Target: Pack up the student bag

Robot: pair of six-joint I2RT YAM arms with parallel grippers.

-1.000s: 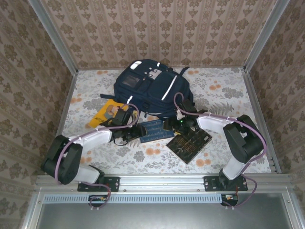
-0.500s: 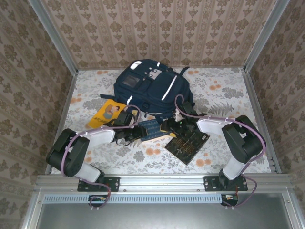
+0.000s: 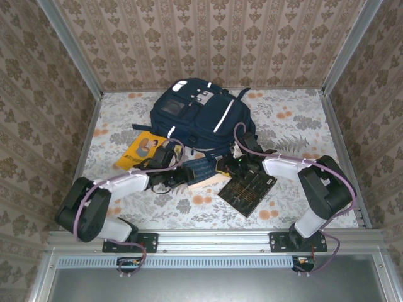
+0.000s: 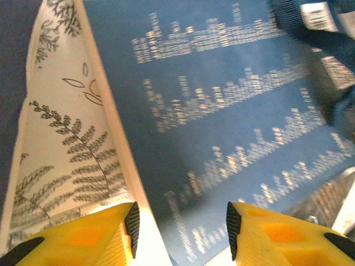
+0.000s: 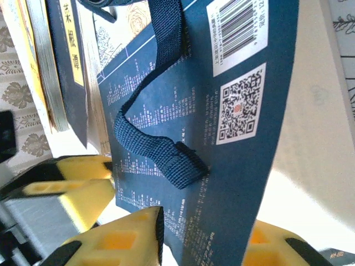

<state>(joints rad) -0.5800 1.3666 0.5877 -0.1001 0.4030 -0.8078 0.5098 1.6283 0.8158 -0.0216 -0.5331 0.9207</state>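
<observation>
The blue book's cover has lifted. The right gripper [image 5: 206,227] is part open around it, the left gripper [image 4: 180,219] sits half-open astride its edge, hold unclear. The student bag [image 3: 198,116] is unmoved at the table's [image 3: 296,119] far edge.

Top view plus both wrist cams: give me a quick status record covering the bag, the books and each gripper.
student bag: far centre of the table, front pocket facing up
blue book: just in front of the bag, between the two grippers, cover lifted, pale page beneath showing
navy strap: draped across the blue book's cover
left gripper: fingers stand either side of the book's edge; grip unclear
right gripper: part open around the blue book's edge
yellow book: flat on the table, left of the bag
dark patterned book: flat, near right of the blue book
</observation>
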